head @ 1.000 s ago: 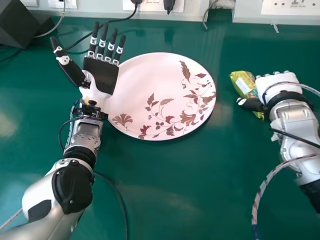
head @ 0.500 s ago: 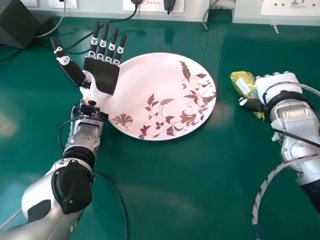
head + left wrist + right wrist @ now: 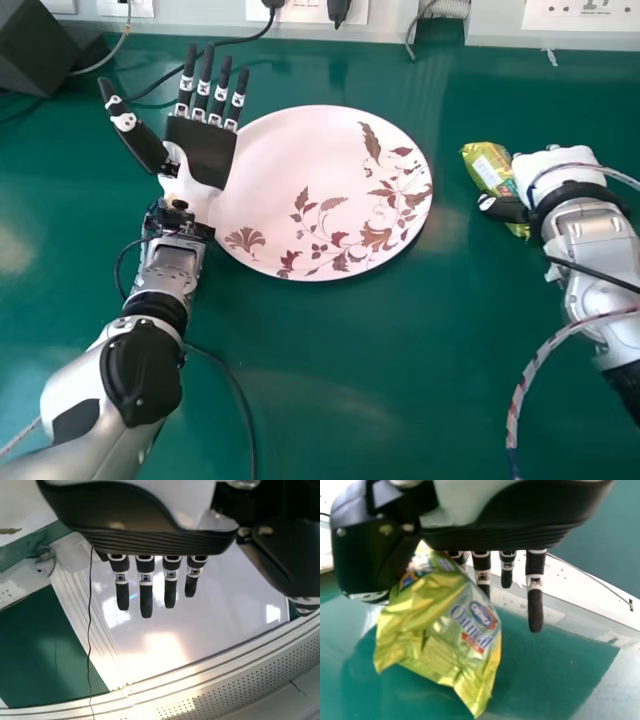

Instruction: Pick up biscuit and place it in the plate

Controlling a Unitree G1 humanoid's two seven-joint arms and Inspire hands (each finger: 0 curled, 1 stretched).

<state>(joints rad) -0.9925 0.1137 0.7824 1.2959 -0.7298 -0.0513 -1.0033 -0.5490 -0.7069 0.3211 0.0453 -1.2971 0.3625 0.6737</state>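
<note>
While the biscuit packet (image 3: 488, 166) stays put, the right hand (image 3: 548, 166) has edged slightly rightward, fingers nearly straight; I cannot tell whether it grips. The left hand (image 3: 206, 152) remains spread, empty.

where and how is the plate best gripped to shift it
Probably at the right rim of the plate, from the robot's right, pinched above and below: it is broad and round, shadow under that edge suggests some clearance, and the left hand overlaps the opposite edge in the head view.
</note>
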